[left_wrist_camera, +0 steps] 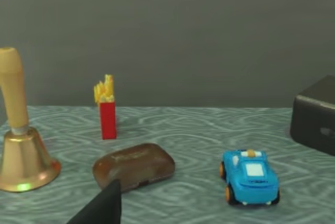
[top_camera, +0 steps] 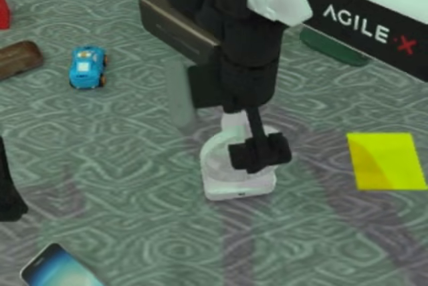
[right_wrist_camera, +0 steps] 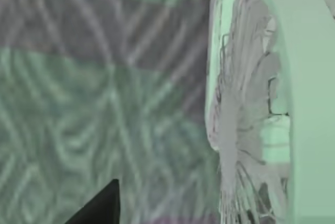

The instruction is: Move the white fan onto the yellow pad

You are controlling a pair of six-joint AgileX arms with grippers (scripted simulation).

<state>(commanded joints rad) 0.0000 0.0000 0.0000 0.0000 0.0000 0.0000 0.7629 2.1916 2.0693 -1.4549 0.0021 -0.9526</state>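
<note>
The white fan (top_camera: 226,174) lies in the middle of the table, its grille facing up. My right gripper (top_camera: 259,152) hangs open right over the fan's right half, its dark fingers covering part of the frame. In the right wrist view the fan (right_wrist_camera: 261,103) fills one side, and one black fingertip (right_wrist_camera: 102,205) stands apart from it over bare table. The yellow pad (top_camera: 386,160) lies flat near the table's right edge, bare, well to the right of the fan. My left gripper (top_camera: 8,202) is parked at the left edge, one fingertip (left_wrist_camera: 104,205) showing.
A blue toy car (top_camera: 88,67) and a brown oblong object (top_camera: 19,59) lie at the back left. A red fries box (left_wrist_camera: 107,111) and a brass bell (left_wrist_camera: 21,156) stand nearby. A dark box (top_camera: 175,22) sits behind the fan, a phone (top_camera: 57,269) at the front left.
</note>
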